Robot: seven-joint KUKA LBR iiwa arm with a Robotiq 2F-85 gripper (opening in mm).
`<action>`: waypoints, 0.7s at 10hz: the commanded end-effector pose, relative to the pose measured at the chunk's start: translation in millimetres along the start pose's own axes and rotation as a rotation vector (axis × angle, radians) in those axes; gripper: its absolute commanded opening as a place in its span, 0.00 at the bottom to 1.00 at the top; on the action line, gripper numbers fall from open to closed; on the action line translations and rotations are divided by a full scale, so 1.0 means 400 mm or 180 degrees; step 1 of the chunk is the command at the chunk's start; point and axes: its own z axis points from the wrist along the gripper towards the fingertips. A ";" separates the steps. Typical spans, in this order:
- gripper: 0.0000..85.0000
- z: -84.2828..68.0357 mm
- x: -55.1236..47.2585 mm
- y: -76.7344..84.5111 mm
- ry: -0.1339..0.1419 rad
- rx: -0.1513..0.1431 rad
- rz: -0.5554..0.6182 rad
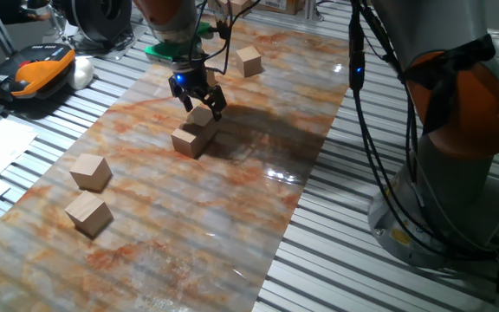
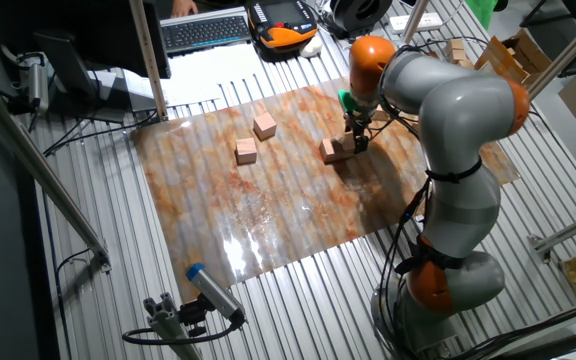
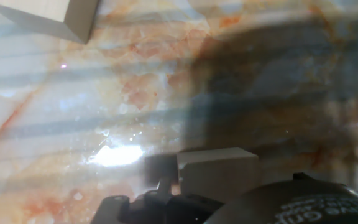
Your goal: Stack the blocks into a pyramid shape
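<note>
Marbled mat (image 1: 232, 199); end effector (image 1: 199, 98) open around block (image 1: 201, 115); no legible writing.

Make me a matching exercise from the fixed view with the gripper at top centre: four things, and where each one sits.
Things:
1. block at the open gripper
2. far block
3. nearest block
4. orange device

Places:
A. off the marbled mat, top left
B. alone on the mat, beyond the gripper
C. front left of the mat, beside another block
D. between the fingers, right by a block lying on the mat

Pairs: 1-D, 2-B, 3-C, 4-A
</note>
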 end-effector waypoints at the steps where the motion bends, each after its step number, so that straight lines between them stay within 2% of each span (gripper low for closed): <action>1: 1.00 -0.012 0.000 -0.003 -0.0026 0.0004 -0.0033; 2: 1.00 -0.018 0.000 -0.005 -0.0094 0.0017 -0.0126; 3: 0.80 -0.018 0.000 -0.005 -0.0120 -0.0004 -0.0222; 4: 0.80 -0.018 -0.001 -0.005 -0.0043 -0.0121 -0.0350; 5: 0.40 -0.018 -0.001 -0.005 0.0044 -0.0233 -0.0477; 6: 0.20 -0.018 -0.001 -0.005 0.0073 -0.0287 -0.0555; 7: 0.00 -0.018 -0.002 -0.005 0.0020 -0.0325 -0.0773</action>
